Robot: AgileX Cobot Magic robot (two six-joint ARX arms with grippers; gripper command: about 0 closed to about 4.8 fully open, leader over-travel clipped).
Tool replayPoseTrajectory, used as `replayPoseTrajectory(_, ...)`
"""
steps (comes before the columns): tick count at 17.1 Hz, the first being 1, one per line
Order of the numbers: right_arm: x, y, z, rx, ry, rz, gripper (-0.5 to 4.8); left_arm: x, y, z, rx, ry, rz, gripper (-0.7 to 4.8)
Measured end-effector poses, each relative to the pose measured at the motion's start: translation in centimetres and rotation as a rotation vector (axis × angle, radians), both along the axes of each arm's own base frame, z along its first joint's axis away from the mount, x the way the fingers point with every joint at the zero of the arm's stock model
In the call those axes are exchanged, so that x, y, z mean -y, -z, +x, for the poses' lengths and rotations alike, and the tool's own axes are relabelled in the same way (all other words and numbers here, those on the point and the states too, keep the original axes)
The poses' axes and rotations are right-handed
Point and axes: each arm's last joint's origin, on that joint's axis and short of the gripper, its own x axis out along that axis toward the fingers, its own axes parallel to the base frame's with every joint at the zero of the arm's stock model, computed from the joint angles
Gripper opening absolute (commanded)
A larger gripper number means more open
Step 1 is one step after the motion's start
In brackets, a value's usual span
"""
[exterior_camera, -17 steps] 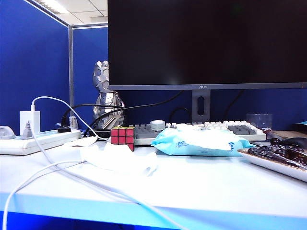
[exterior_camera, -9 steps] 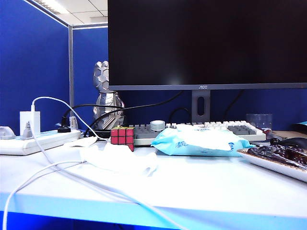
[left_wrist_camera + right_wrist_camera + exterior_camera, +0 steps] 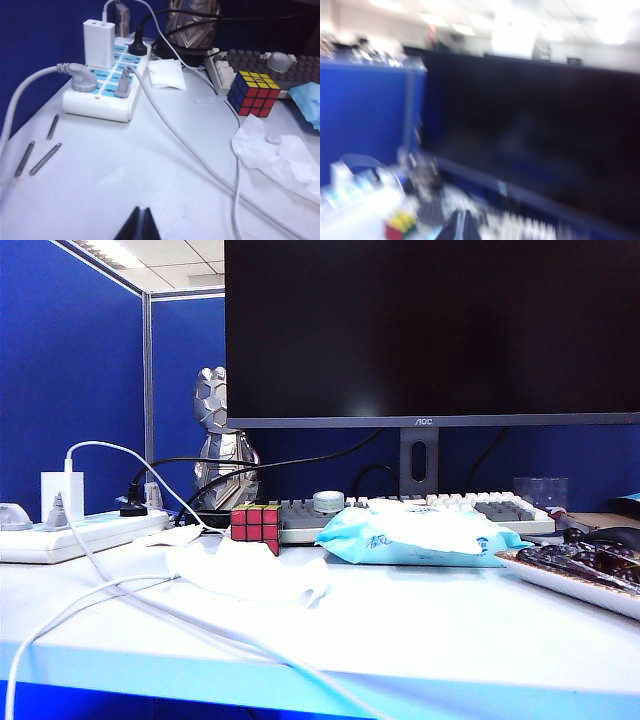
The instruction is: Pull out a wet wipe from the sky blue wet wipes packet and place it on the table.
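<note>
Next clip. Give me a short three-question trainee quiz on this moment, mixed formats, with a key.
1. True or false: the limp white wet wipe lies on the white table, outside the soft sky blue wet wipes packet.
2. Which thing stands nearest the wipe? A) multicoloured Rubik's cube B) clear plastic cup C) silver faceted figurine
3. Fill in: the jaws of the left gripper and the right gripper, each seen only in its own wrist view, are ___.

Key: 1 true; 2 A; 3 shut
</note>
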Motion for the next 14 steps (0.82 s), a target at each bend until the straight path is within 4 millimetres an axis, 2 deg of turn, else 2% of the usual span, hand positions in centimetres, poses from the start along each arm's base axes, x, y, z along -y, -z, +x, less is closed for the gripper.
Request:
replayPoseTrajectory(2, -0.7, 5.5, 2.9, -0.061, 0.052, 0.011, 0.23, 0.0, 0.0, 0.0, 0.000, 0.000, 0.000, -0.01)
replayPoseTrajectory(6, -0.6, 14.0, 4.6, -0.220, 0.111, 0.048, 0.22, 0.0, 0.0, 0.0, 0.000, 0.000, 0.000, -0.01)
replayPoseTrajectory(9, -0.2, 16.5, 4.6, -0.104, 0.113, 0.120, 0.22, 0.0, 0.0, 0.0, 0.002, 0.000, 0.000, -0.01)
replayPoseTrajectory(13, -0.1, 19.2, 5.5, -0.179, 0.114, 0.106, 0.22, 0.0, 0.0, 0.0, 0.000, 0.000, 0.000, -0.01)
replayPoseTrajectory(14, -0.1, 20.6, 5.8, -0.230, 0.121, 0.108, 0.22, 0.0, 0.0, 0.0, 0.000, 0.000, 0.000, -0.01)
